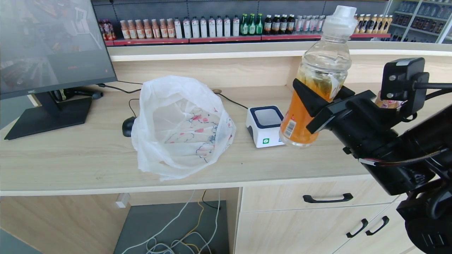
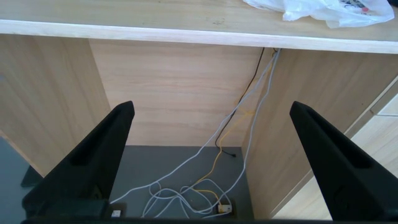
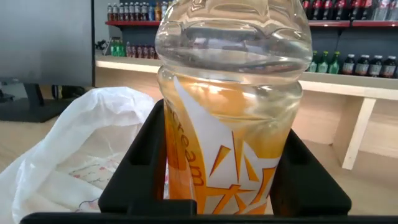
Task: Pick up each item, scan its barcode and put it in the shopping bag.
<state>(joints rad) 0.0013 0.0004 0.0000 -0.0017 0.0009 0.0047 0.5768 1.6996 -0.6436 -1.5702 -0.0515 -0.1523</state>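
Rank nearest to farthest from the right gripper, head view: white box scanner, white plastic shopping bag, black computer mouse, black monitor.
1. white box scanner, beside the right gripper
2. white plastic shopping bag, mid-counter
3. black computer mouse, at bag's left
4. black monitor, far left

One orange bottle [image 1: 319, 84], one shopping bag [image 1: 182, 127], one scanner [image 1: 264, 128]
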